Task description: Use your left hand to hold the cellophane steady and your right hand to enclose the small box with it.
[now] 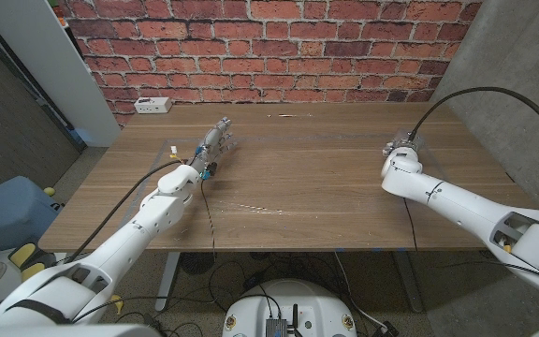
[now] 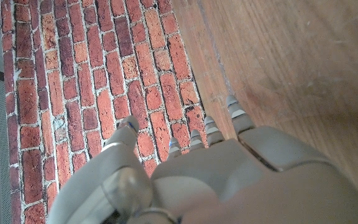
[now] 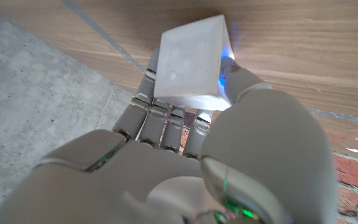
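Both arms reach in from the bottom corners of the head view, box in my right hand, cellophane spread mid-counter.

Left hand (image 1: 215,140) sits upper left of centre on the counter (image 1: 316,154), where the faint sheen of the cellophane (image 1: 241,201) runs down toward the middle; my right hand (image 1: 400,150) is at centre right, well apart. Over the left wrist, my left-hand fingers (image 2: 236,115) point along the wood, apart, gripping nothing. Over the right wrist, my fingers (image 3: 166,118) are clamped on the small box (image 3: 191,59), a white dotted cube. I judge I should press the left hand on the sheet's edge first, then bring the box onto it slowly.
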`<control>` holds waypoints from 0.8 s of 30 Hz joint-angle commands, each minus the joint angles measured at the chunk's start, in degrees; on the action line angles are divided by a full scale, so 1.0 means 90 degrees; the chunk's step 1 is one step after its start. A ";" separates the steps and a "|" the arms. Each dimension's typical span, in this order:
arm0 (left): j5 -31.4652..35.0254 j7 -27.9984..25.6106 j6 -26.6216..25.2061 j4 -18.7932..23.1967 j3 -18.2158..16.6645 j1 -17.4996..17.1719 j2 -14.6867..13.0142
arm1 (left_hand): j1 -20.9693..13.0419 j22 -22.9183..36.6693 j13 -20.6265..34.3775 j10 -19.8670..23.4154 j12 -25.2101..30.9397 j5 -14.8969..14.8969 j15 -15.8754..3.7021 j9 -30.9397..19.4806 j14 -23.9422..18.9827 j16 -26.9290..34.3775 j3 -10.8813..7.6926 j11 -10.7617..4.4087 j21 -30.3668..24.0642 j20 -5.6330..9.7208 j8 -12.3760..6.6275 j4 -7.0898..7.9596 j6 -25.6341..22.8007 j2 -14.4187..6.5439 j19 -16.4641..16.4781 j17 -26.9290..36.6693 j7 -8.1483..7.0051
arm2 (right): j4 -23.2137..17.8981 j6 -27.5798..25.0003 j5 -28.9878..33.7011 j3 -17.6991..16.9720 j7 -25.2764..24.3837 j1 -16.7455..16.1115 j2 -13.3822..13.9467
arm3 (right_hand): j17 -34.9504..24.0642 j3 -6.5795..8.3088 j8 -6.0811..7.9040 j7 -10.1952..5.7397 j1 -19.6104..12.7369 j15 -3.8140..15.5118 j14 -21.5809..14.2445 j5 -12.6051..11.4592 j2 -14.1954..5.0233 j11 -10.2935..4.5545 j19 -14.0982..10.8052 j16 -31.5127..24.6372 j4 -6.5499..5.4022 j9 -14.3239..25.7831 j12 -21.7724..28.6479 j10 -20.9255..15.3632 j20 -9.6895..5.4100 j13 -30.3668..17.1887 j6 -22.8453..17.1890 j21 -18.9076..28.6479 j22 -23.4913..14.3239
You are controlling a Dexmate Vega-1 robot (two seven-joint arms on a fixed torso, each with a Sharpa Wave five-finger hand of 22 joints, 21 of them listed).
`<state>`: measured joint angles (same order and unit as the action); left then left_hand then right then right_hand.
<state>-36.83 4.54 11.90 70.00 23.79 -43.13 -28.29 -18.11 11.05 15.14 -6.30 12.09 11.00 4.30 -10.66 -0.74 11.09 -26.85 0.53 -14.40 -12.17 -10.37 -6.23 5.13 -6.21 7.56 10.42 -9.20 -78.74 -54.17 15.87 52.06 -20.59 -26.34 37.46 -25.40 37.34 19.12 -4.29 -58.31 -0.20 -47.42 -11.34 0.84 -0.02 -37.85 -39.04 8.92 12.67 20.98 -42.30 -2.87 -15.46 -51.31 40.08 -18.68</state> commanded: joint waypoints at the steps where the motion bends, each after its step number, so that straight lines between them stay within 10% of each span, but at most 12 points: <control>1: -0.0015 0.0111 -0.0028 -0.0130 0.0016 0.0091 0.0017 | 0.0058 0.0026 0.0002 0.0024 0.0000 -0.0005 0.0027 0.0005 -0.0049 0.0009 -0.0036 0.0004 0.0023 -0.0019 -0.0037 -0.0018 -0.0008 0.0002 0.0020 0.0003 0.0006 | -0.0377 0.0583 0.0656 -0.0149 -0.0921 -0.0429 -0.0007 | -0.1187 0.0032 0.0050 0.0125 -0.1406 0.1498 -0.0745 -0.0002 -0.1331 -0.0334 0.0161 -0.0066 -0.0041 0.0032 0.0065 -0.0418 -0.0476 -0.0051 -0.0241 0.0101 -0.0029; 24: -0.0052 0.0197 -0.0046 -0.0195 0.0004 0.0114 0.0005 | 0.0106 0.0029 -0.0083 0.0168 0.0048 -0.0006 0.0095 0.0018 -0.0239 0.0053 -0.0044 0.0018 0.0036 -0.0019 -0.0068 -0.0015 -0.0101 -0.0014 0.0037 0.0013 0.0074 | -0.0618 0.1404 0.1825 0.0186 -0.0455 -0.0381 -0.0054 | -0.1259 -0.0035 0.0021 0.0053 -0.1491 0.1496 -0.0741 0.0006 -0.1313 -0.0408 0.0359 -0.0003 -0.0044 0.0060 0.0054 -0.0435 -0.0492 -0.0150 -0.0272 0.0271 -0.0055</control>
<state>-37.07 6.08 11.75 67.98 23.92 -41.90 -27.97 -17.79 11.05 14.35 -5.17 12.09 11.00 4.93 -10.39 -2.40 11.09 -26.85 0.62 -14.18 -12.17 -10.60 -6.23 4.51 -6.50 7.56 10.43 -8.59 -83.20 -45.13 27.82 52.72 -26.18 -29.53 37.15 -27.92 37.16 19.15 -4.39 -59.29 0.20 -48.21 -11.24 1.82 -0.74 -34.76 -39.01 8.74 12.93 21.23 -43.02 -3.26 -16.65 -52.86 42.18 -19.03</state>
